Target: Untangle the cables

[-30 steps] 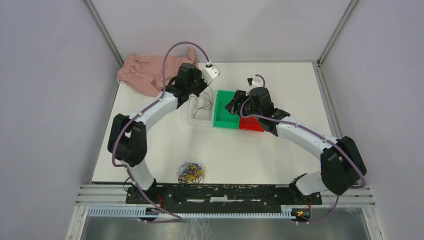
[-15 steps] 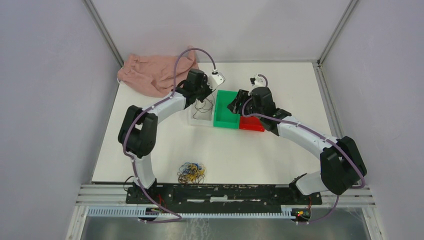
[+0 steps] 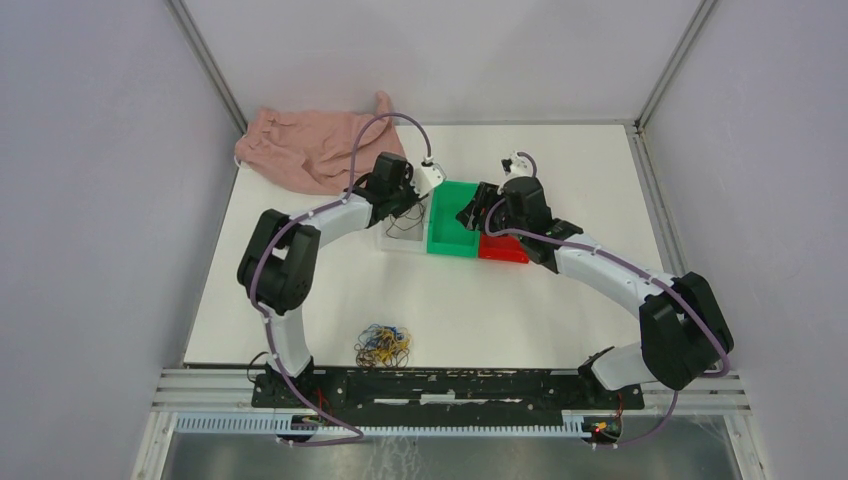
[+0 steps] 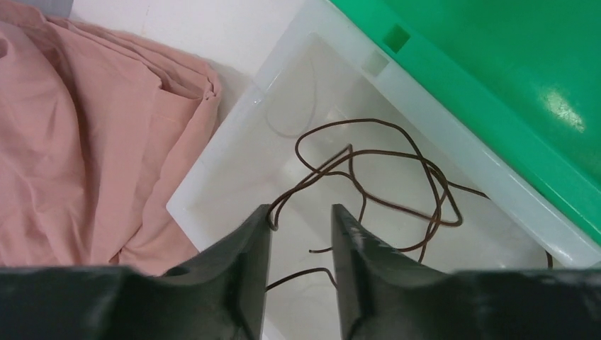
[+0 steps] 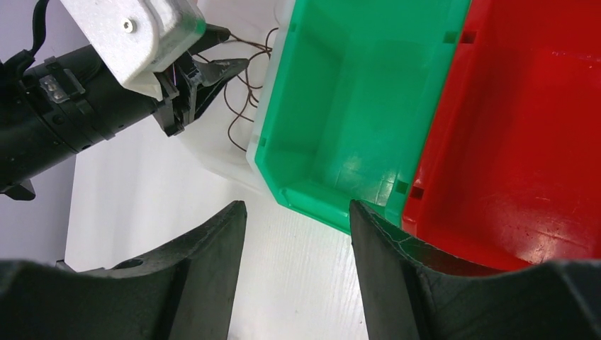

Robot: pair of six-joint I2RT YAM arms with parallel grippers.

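Observation:
A loose dark brown cable point(image 4: 368, 170) lies looped inside the white bin point(image 4: 212, 177). My left gripper point(image 4: 301, 211) hovers just above it, jaws a little apart and open; one strand runs past the left fingertip, but nothing is pinched. In the top view this gripper point(image 3: 408, 203) is over the white bin point(image 3: 395, 245). A tangle of yellow, blue and dark cables point(image 3: 382, 344) rests near the table's front edge, far from both grippers. My right gripper point(image 5: 298, 205) is open and empty above the near corner of the green bin point(image 5: 354, 106).
The green bin point(image 3: 452, 235) sits between the white bin and the red bin point(image 3: 503, 250); both look empty. A crumpled pink cloth point(image 3: 310, 150) lies at the back left, touching the white bin's corner point(image 4: 85, 142).
My left gripper has lowered over the white bin and its jaws have parted. The brown cable that hung from it now lies in the bin. The right arm has not moved.

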